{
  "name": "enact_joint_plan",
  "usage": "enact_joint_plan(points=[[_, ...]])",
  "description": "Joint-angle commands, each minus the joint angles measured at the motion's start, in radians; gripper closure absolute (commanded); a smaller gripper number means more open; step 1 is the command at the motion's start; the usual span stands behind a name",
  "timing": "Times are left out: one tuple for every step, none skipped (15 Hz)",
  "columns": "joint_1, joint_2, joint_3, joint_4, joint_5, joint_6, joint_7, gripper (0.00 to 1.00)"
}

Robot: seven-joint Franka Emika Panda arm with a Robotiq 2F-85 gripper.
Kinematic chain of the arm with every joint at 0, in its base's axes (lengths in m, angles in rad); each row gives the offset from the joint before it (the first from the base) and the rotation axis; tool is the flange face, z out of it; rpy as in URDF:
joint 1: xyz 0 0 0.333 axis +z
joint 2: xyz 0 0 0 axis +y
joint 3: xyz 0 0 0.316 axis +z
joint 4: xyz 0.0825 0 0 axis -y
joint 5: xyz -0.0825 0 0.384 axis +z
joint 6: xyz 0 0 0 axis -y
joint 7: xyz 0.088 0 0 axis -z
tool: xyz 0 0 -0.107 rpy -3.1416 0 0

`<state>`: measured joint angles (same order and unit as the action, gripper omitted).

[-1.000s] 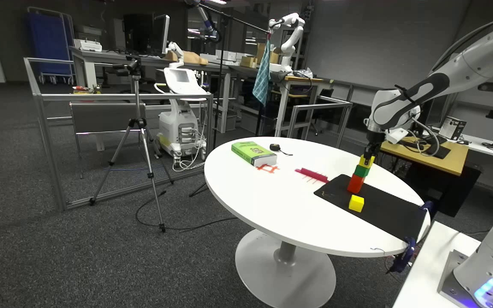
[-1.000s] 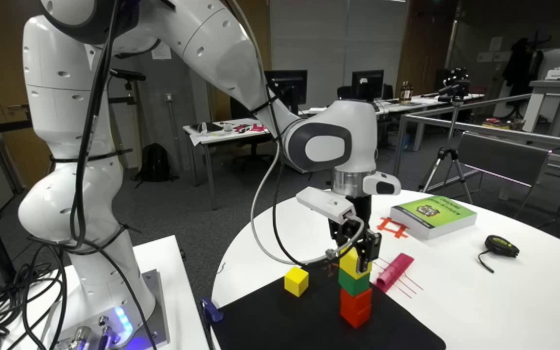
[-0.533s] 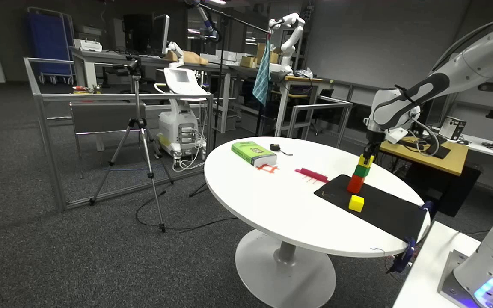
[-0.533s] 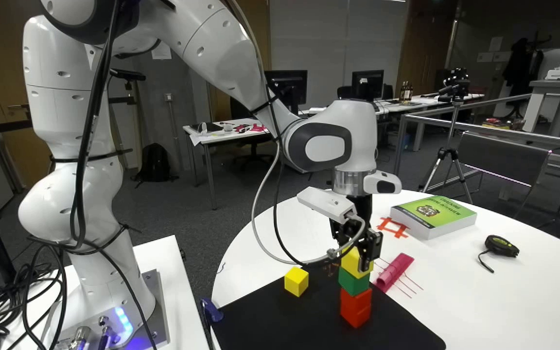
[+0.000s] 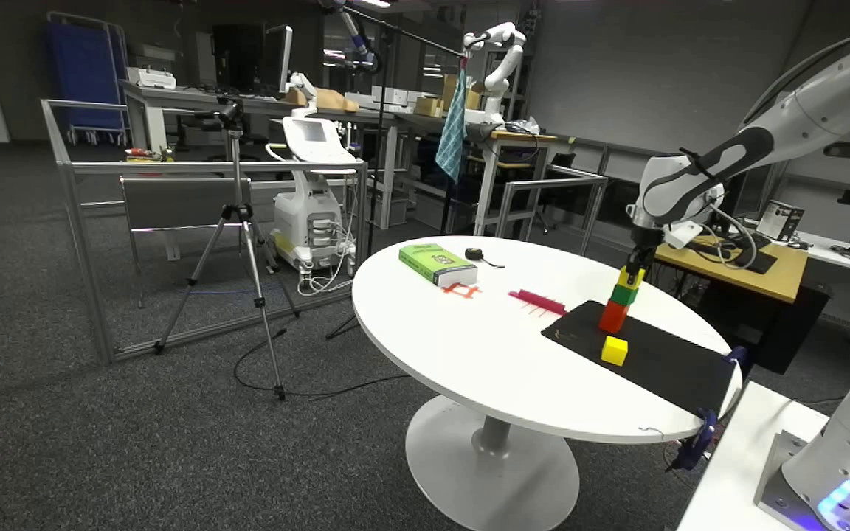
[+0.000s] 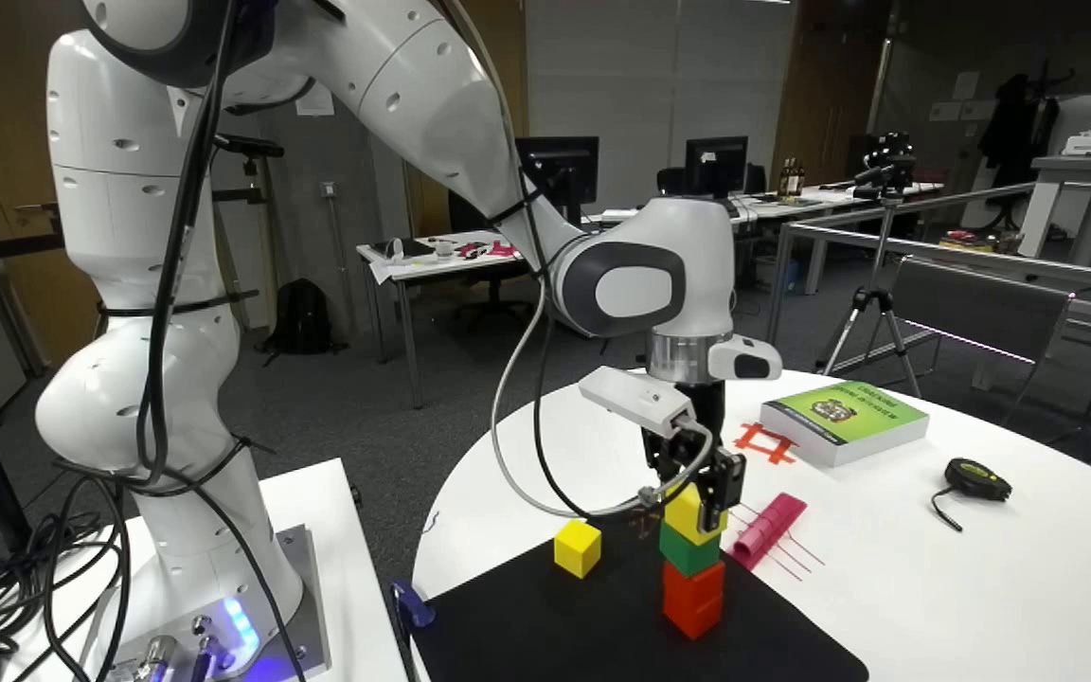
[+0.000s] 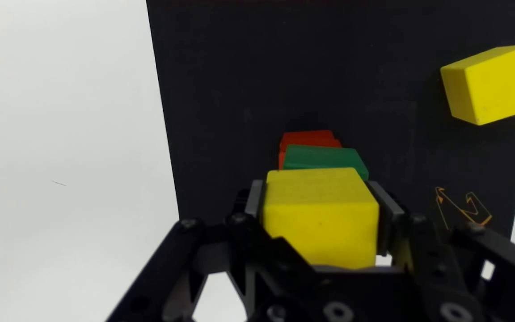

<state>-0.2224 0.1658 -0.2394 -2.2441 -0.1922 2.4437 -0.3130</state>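
Wrist view: gripping a yellow, probably wooden cube (image 7: pixel 322 235) in the pincer (image 7: pixel 321 201), parted only to the cube's width. In both exterior views: holding it atop a green cube (image 6: pixel 689 556) and stacked red cubes (image 6: pixel 683 597), on a flat black mat (image 6: pixel 545 625). Practically still over the last second; probably about to release.

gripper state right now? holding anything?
Gripper: closed, holding the upper yellow block between its fingers, above the green block.
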Motion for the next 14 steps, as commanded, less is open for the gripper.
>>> enact_joint_plan(points=[[-0.006,0.005,0.005,0.004,-0.029,0.023,0.012,0.17],[-0.006,0.004,0.005,0.004,-0.030,0.023,0.011,0.15],[-0.007,0.004,0.006,0.004,-0.028,0.021,0.010,0.08],[-0.007,0.003,0.006,0.004,-0.028,0.021,0.010,0.01],[-0.007,0.001,0.006,0.003,-0.027,0.022,0.008,0.00],[-0.007,-0.004,0.006,0.001,-0.026,0.021,0.006,0.00],[-0.008,-0.012,0.006,-0.003,-0.024,0.021,0.003,0.00],[-0.010,-0.028,0.006,-0.011,-0.019,0.022,-0.004,0.00],[-0.013,-0.044,0.007,-0.019,-0.013,0.023,-0.013,0.00],[-0.014,-0.074,0.007,-0.035,-0.010,0.026,-0.024,0.00],[-0.014,-0.092,0.006,-0.042,-0.012,0.031,-0.030,0.00],[-0.014,-0.126,0.005,-0.056,-0.010,0.034,-0.035,0.00],[-0.014,-0.153,0.004,-0.070,-0.013,0.047,-0.039,0.00],[-0.013,-0.189,0.004,-0.087,-0.011,0.054,-0.047,0.00]])
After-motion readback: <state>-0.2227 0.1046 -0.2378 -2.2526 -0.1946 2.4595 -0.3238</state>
